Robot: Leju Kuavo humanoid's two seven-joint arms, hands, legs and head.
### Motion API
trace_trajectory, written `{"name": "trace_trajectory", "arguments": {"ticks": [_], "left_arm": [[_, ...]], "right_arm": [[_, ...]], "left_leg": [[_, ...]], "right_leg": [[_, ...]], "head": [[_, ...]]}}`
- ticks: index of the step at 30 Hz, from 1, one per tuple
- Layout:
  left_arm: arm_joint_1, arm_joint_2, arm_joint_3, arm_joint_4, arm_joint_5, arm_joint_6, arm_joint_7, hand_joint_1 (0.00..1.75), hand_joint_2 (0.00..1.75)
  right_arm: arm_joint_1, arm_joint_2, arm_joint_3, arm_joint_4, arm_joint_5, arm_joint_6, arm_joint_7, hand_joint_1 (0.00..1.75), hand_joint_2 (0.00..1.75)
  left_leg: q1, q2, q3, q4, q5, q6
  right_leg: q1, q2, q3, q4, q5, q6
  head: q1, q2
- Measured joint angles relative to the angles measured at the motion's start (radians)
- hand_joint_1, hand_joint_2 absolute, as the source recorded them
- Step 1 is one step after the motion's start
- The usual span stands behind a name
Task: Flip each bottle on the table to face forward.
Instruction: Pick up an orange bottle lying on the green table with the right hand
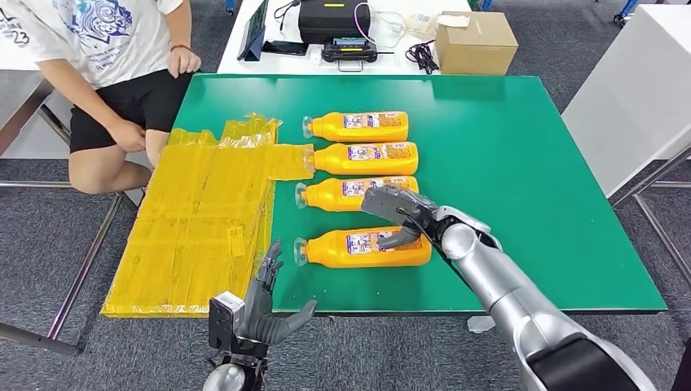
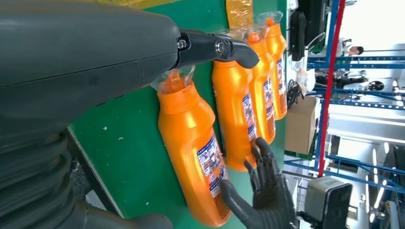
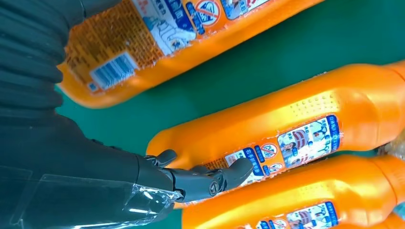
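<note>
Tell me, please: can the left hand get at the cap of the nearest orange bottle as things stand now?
Probably yes. The left hand hovers open at the table's near edge, and the nearest bottle's cap points toward it with bare green table between. The right hand rests at that bottle's far end, not in the way.

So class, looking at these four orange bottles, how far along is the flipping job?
Done: nothing clearly. All four bottles lie on their sides with similar small-print labels up, and which face that is I cannot tell.
In hand: the right hand reaches over the nearest bottle, fingers spread and not yet gripping.
Left: likely the other three bottles. The left hand waits open at the table edge.
</note>
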Motion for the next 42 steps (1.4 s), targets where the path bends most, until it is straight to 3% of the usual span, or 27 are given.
{"name": "trace_trajectory", "arguments": {"ticks": [17, 31, 42], "left_arm": [[-0.023, -0.004, 0.001, 0.061, 0.018, -0.004, -0.017, 0.00, 1.75], [-0.034, -0.010, 0.005, 0.091, 0.018, 0.004, -0.027, 0.00, 1.75], [-0.049, -0.018, 0.007, 0.098, 0.005, 0.033, -0.049, 0.00, 1.75]], "right_arm": [[-0.094, -0.084, 0.220, -0.005, -0.220, 0.036, -0.001, 0.00, 1.75], [-0.086, -0.122, 0.305, -0.130, -0.231, -0.004, 0.001, 0.00, 1.75], [-0.067, -0.125, 0.378, -0.136, -0.233, 0.003, -0.002, 0.00, 1.75]], "left_leg": [[0.000, 0.000, 0.000, 0.000, 0.000, 0.000], [0.000, 0.000, 0.000, 0.000, 0.000, 0.000], [0.000, 0.000, 0.000, 0.000, 0.000, 0.000]], "right_leg": [[0.000, 0.000, 0.000, 0.000, 0.000, 0.000], [0.000, 0.000, 0.000, 0.000, 0.000, 0.000], [0.000, 0.000, 0.000, 0.000, 0.000, 0.000]], "head": [[0.000, 0.000], [0.000, 0.000], [0.000, 0.000]]}}
